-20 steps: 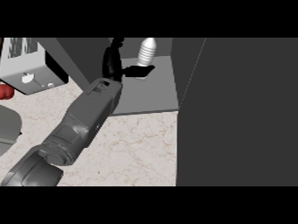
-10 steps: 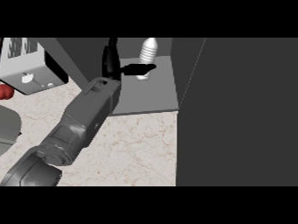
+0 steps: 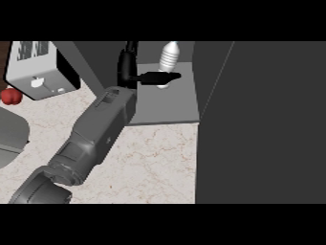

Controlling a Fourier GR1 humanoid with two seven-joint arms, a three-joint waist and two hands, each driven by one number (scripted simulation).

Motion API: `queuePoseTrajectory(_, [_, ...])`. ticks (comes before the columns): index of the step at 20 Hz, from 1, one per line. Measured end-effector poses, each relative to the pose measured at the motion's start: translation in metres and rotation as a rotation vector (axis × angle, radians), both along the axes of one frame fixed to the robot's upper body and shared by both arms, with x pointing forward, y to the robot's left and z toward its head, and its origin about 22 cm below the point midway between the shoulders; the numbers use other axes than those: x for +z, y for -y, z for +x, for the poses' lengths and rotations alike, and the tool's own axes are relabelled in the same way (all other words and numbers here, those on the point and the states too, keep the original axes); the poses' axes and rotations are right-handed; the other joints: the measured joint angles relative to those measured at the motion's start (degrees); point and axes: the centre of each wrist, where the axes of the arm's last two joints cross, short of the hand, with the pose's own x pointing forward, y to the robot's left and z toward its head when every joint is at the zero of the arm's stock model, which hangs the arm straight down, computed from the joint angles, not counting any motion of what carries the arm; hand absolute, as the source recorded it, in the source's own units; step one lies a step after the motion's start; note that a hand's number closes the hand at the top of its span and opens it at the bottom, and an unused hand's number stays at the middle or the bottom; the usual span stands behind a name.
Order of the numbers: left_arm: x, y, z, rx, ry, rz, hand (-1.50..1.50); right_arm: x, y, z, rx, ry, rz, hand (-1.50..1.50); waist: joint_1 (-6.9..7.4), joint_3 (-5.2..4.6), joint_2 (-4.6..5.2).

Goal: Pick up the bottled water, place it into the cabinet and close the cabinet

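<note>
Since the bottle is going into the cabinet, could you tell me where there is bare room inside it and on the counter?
Inside the cabinet, the grey floor in front of the bottled water is bare down to its front edge. The back is crowded: the left hand reaches across the bottle's lower part. On the counter, marble between the forearm and the dark door lies free. The toaster and red object crowd the left.

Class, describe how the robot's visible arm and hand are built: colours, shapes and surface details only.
One arm shows, a grey forearm made of blocky, rounded segments with a slight sheen and a rounded joint at the lower end. It ends in a black hand with slim black fingers. No cables or markings are visible.
</note>
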Motion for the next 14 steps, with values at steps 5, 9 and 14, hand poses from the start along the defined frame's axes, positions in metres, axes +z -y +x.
queuePoseTrajectory(5, [-0.001, 0.005, -0.004, -0.089, 0.052, -0.039, -1.5, 0.0, 0.002, -0.002, -0.018, -0.01, -0.003, -1.5, 0.81, 0.07, -0.24])
queuePoseTrajectory(9, [0.0, 0.007, -0.007, -0.149, 0.072, -0.053, -1.5, 0.0, 0.0, -0.006, -0.025, -0.014, -0.001, -1.5, 1.32, 0.05, -0.34])
queuePoseTrajectory(14, [-0.006, 0.006, -0.016, -0.199, 0.082, -0.082, -1.5, 0.006, -0.001, -0.009, -0.039, -0.021, -0.005, -1.5, 2.7, 0.03, -0.93])
